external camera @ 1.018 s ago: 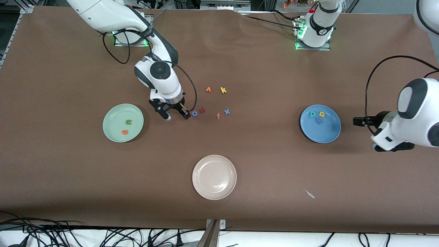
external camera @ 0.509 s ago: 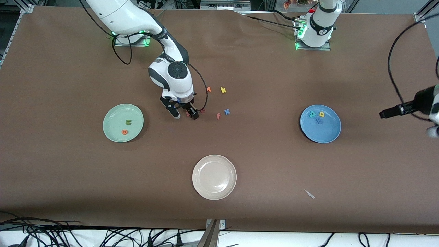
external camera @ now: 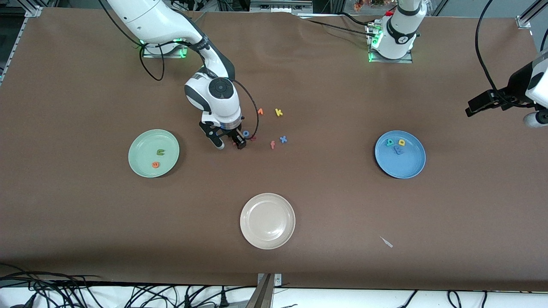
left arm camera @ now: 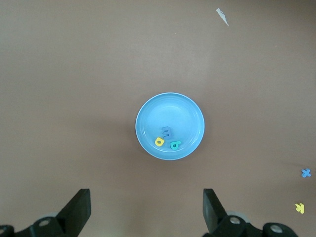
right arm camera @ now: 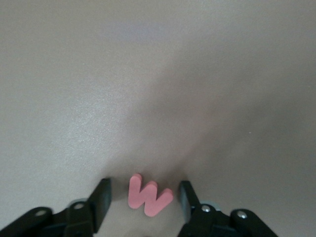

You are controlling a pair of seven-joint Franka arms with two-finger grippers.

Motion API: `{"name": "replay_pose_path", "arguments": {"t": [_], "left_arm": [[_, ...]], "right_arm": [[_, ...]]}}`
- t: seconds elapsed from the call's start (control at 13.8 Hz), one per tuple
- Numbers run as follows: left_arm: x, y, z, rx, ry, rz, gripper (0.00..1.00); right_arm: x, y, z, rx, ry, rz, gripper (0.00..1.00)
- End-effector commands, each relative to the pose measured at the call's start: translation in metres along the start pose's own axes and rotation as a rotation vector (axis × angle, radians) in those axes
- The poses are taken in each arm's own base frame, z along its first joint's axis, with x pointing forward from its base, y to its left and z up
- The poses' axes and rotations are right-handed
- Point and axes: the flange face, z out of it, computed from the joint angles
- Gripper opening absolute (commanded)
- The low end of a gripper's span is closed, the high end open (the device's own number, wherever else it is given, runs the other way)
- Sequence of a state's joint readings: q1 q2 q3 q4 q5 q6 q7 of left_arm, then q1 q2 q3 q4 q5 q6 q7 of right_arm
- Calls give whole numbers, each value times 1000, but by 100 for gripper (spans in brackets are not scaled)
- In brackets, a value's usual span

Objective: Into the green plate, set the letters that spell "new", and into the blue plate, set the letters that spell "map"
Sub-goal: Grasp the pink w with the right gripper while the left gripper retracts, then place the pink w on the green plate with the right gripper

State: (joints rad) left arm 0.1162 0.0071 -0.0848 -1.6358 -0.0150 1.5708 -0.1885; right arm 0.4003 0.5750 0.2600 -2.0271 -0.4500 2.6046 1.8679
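left gripper: fingers spread wide, nothing betw. them, over bare table
blue plate: holds blue m, yellow letter, teal letter, close together
blue x, yellow k: on table, well apart from plate
white scrap: on table

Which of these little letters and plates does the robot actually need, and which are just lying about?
Needed: green plate holding n and e; pink w between the right gripper jaws; blue plate with m, a, p.

Lying about: beige plate, blue o, f, x, k.
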Motion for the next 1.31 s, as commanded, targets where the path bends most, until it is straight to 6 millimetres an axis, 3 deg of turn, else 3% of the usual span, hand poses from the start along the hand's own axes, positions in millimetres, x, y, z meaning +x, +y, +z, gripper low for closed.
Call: {"name": "replay_pose_path", "arguments": {"t": [0.0,0.44,0.65,1.02,1.24], "left_arm": [[-4,-7,-3,-35,4,3,100],[-6,-3,-1,-28,-16,13,100],[-5,-3,1,-28,-16,13,100],[-5,-3,1,-26,-18,13,100],[-5,-3,1,-26,-18,13,100]], "right_arm": [[-4,-3,13,10,4,7,53],[-6,-3,11,12,6,-19,26],[-4,-5,6,18,12,-36,22],[59,-3,-37,-31,32,-202,22],[127,11,-70,-87,-6,-336,22]]}}
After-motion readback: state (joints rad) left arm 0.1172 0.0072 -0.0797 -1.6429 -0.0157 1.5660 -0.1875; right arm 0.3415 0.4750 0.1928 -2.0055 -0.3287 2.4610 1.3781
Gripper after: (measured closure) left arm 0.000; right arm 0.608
